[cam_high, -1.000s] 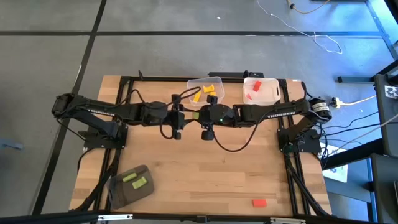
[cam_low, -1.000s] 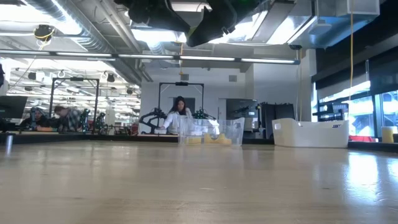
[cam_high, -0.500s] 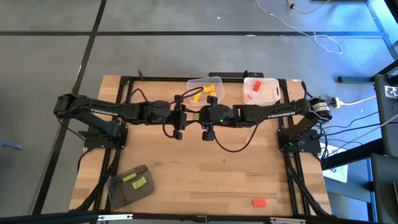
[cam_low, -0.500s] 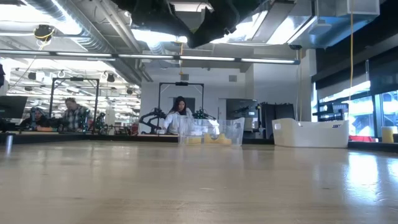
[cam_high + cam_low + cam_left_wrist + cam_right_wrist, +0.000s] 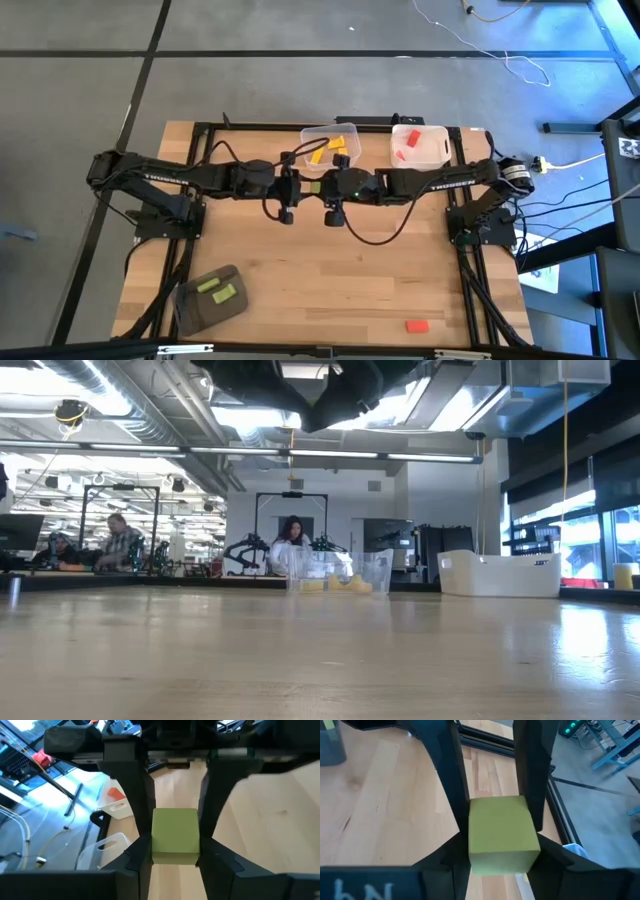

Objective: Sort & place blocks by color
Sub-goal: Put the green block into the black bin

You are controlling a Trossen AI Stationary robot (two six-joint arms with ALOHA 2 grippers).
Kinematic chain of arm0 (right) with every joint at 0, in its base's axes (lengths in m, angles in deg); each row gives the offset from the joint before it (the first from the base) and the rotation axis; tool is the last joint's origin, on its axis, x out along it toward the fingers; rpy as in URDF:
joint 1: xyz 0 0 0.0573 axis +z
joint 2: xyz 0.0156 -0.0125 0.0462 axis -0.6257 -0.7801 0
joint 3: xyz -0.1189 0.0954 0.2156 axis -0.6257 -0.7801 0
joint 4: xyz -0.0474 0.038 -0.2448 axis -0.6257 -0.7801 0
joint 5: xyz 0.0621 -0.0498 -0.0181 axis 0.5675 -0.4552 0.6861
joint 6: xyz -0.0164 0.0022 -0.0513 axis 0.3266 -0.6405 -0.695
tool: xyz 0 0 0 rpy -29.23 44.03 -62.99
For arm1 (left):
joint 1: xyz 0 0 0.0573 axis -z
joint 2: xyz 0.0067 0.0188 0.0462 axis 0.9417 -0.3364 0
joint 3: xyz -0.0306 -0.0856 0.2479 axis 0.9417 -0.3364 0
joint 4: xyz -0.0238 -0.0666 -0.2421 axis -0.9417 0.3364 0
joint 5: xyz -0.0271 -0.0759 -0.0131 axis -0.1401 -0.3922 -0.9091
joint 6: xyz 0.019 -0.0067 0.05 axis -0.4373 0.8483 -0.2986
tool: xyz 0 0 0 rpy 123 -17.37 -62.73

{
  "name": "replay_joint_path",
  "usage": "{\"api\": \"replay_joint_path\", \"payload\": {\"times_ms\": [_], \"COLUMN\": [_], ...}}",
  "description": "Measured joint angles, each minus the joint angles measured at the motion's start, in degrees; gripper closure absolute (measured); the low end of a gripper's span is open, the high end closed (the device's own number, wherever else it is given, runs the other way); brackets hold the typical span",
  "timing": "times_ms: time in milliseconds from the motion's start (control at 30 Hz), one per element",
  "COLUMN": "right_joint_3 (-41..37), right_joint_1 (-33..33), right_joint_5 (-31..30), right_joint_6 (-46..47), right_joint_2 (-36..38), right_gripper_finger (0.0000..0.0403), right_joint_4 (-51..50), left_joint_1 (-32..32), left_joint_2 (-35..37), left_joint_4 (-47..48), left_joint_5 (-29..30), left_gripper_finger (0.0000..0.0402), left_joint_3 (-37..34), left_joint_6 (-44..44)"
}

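One light green block (image 5: 313,186) is up in the air over the table's middle, where both arms meet. My left gripper (image 5: 303,186) reaches it from the left and my right gripper (image 5: 322,186) from the right. The left wrist view shows the green block (image 5: 175,836) between that gripper's two dark fingers, and the right wrist view shows the green block (image 5: 503,833) the same way. Yellow-orange blocks (image 5: 330,146) lie in the clear bin, red blocks (image 5: 405,146) in the white bin, two green blocks (image 5: 214,290) on the dark grey tray. A red block (image 5: 417,325) lies on the table near its front edge. My left gripper pinches the green block between its two fingers, which lie on two opposite side faces (image 5: 156,837). It comes level from the table's left, and the block is lifted clear of the table. My right gripper pinches the same block by two opposite side faces (image 5: 530,827), coming level from the table's right.
The clear bin (image 5: 346,131) and the white bin (image 5: 432,134) stand at the far edge, just beyond the grippers. The dark grey tray (image 5: 190,310) sits at the near left corner. Bare wood (image 5: 330,280) lies between them. People sit in the room beyond the table.
My left arm has moved a little toward the table's right, closer to my right gripper, and then kept still. The right arm and the green block have stayed where they were.
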Motion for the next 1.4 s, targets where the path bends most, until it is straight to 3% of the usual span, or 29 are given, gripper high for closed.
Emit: {"api": "replay_joint_path", "payload": {"times_ms": [400, 567, 767, 900, 1167, 1400], "right_joint_3": [0.02, 0.02, 0.07, 0.07, 0.07, 0.07], "right_joint_1": [0.02, 0.57, 0.84, 1.17, 2.38, 3.01], "right_joint_5": [-2.58, -6.43, -6.57, -4.94, 1.12, 5.97], "right_joint_6": [-0.29, 0.53, 8.82, 9.49, 9.06, 12.50], "right_joint_2": [0.40, 3.46, 8.14, 10.13, 10.64, 10.64], "right_gripper_finger": [0.0232, 0.0232, 0.0232, 0.0232, 0.0231, 0.0231], "right_joint_4": [-1.19, -6.95, -15.87, -22.63, -28.07, -28.16], "left_joint_1": [0.09, 0.17, 3.43, 8.51, 22.92, 36.21], "left_joint_2": [0.80, 3.59, 9.17, 12.56, 12.46, 11.63], "left_joint_4": [4.88, 10.09, 17.82, 26.84, 44.85, 46.31], "left_joint_5": [3.49, 5.39, 5.20, 0.70, -7.93, -23.76], "left_gripper_finger": [0.0283, 0.0283, 0.0283, 0.0283, 0.0283, 0.0283], "left_joint_3": [0.22, 0.18, 0.34, 0.20, 0.20, 0.18], "left_joint_6": [2.27, 6.89, 15.51, 22.30, 47.85, 66.73]}}
